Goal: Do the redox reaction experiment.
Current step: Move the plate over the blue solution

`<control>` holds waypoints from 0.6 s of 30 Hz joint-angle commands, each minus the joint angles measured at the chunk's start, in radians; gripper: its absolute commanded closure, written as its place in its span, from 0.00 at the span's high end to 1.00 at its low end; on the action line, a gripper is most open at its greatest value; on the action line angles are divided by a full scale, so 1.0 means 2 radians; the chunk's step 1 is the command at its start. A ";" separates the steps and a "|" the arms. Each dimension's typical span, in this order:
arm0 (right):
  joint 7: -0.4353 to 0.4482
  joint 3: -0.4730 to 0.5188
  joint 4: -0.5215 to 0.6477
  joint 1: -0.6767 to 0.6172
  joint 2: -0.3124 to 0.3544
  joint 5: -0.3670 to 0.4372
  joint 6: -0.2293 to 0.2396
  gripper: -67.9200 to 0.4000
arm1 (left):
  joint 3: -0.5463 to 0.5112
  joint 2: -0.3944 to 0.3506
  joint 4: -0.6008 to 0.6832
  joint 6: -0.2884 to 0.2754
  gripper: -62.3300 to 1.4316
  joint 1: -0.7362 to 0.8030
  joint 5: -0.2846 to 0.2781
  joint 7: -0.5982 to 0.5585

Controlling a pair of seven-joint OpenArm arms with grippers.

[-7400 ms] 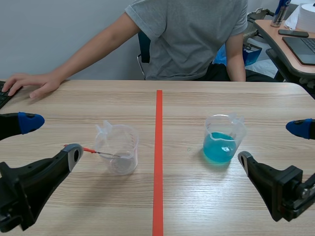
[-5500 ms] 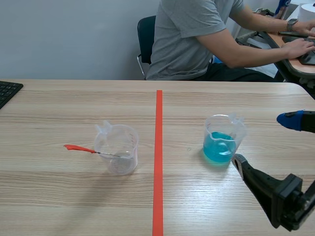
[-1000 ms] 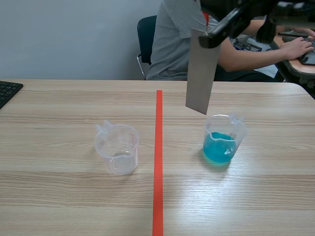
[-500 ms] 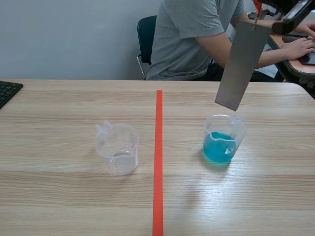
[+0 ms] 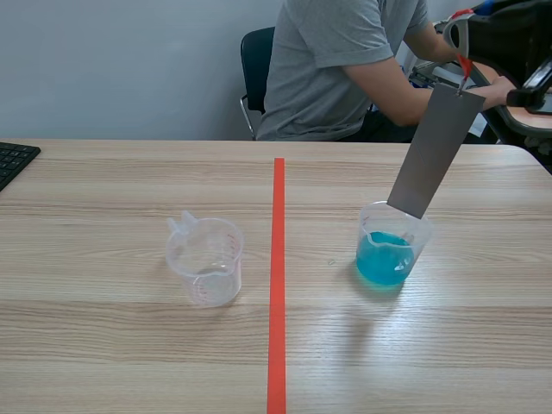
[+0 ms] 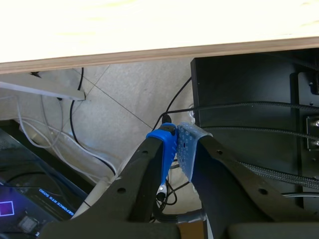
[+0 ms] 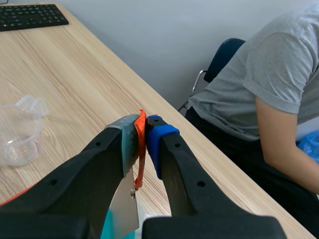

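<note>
- The flat grey metal plate [image 5: 429, 148] hung tilted in the air. Its upper end leaned toward 1 o'clock, and its lower end was at the rim of the clear plastic beaker of blue liquid [image 5: 392, 246], above the liquid's surface. Whether that end was inside the mouth could not be told.
- A thin orange-red tag [image 5: 464, 65] was fastened to the plate's upper edge. The right gripper [image 5: 461, 36], raised high at 1 o'clock of the beaker, had its jaws closed narrowly on this tag.
- In the right wrist view the tag [image 7: 140, 149] stood pinched between that gripper's [image 7: 142, 124] two pads, with the plate [image 7: 123, 211] hanging under the fingers.
- The blue beaker stood on the light wooden table [image 5: 103, 345], at 3 o'clock of the orange-red tape line [image 5: 277, 276].
- An empty clear plastic measuring beaker [image 5: 205, 259] stood at 9 o'clock of the line, well apart from the blue one.
- A black keyboard [image 5: 13, 161] lay at the table's 9 o'clock edge.
- A person in a grey T-shirt [image 5: 345, 60] sat on a dark blue chair [image 5: 255, 60] at 12 o'clock, turned toward 3 o'clock.
- The left gripper [image 6: 177, 135] hung below the table's edge [image 6: 149, 50] with its jaws closed together on nothing. Loose cables [image 6: 84, 144] lay on the floor ahead of it, beside a black cabinet [image 6: 249, 89].
</note>
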 commanded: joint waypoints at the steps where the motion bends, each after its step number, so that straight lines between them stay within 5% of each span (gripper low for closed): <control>1: 0.011 -0.007 0.004 0.025 0.008 0.006 0.002 0.03 | -0.003 0.002 0.008 -0.001 0.08 0.007 -0.003 -0.004; 18: 0.013 -0.066 -0.008 0.056 0.008 0.002 0.009 0.03 | -0.003 0.002 0.009 -0.001 0.08 0.005 -0.005 -0.004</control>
